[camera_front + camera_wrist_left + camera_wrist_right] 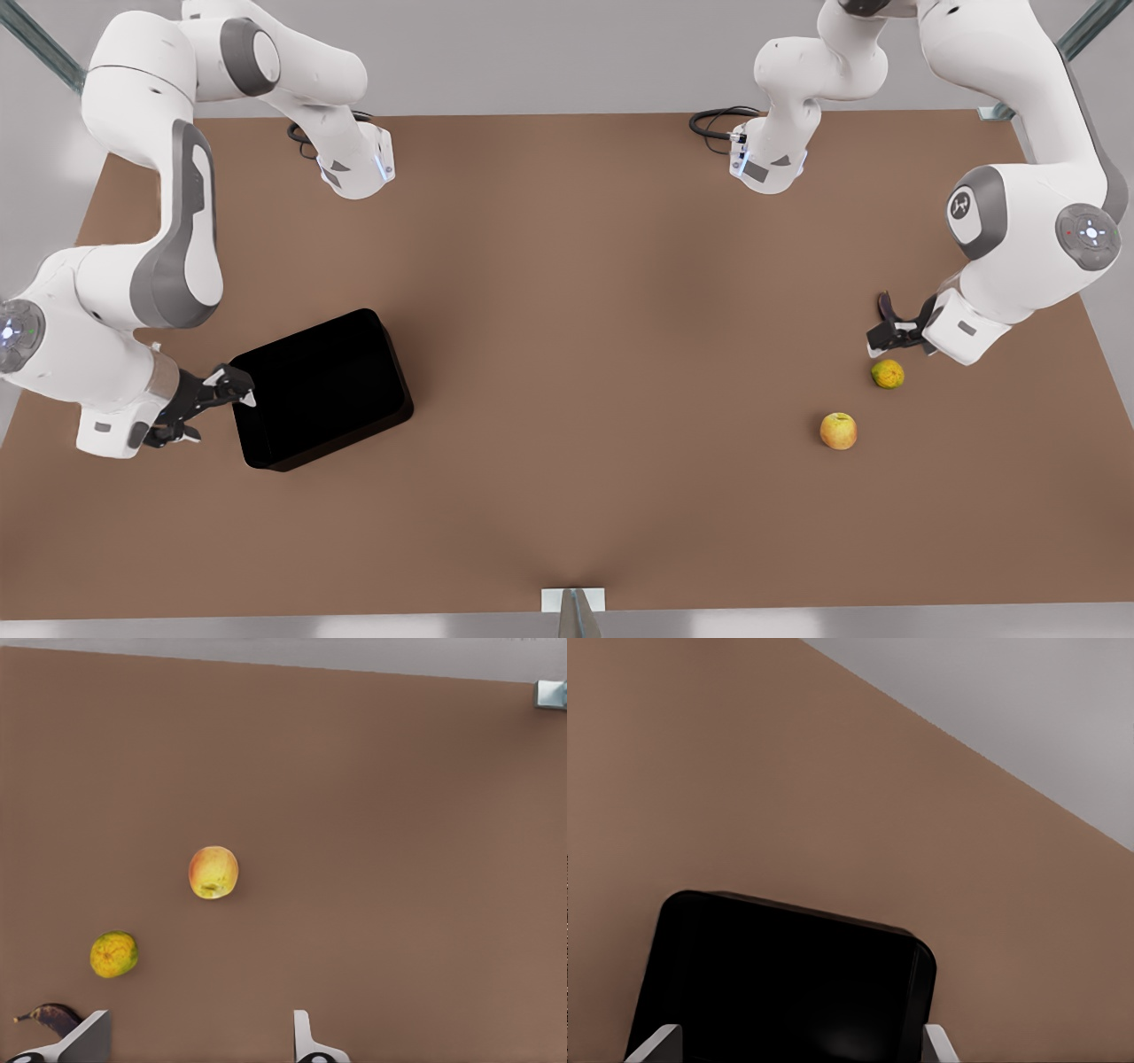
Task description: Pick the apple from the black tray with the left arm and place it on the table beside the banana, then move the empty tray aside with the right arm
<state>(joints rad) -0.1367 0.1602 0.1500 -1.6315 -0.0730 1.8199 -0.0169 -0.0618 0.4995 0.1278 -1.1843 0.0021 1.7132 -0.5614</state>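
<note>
Matte brown counter (567, 354) under pale grey walls, right pincer (199, 403) fingers apart at black tray (323, 385) edge, left pincer (890, 323) apart above banana (49, 1017), apple (838, 431) on counter near green-yellow fruit (887, 374)

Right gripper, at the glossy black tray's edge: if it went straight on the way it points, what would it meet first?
The right gripper, fingers open, faces the glossy black rectangular tray; it would probably meet the near rim, though depth is unclear.

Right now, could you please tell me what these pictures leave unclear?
Banana: front view, largely hidden by the left claw; left wrist view, partly behind a finger.
Black tray: near rim cut off in right wrist view; right claw contact unclear.
</note>
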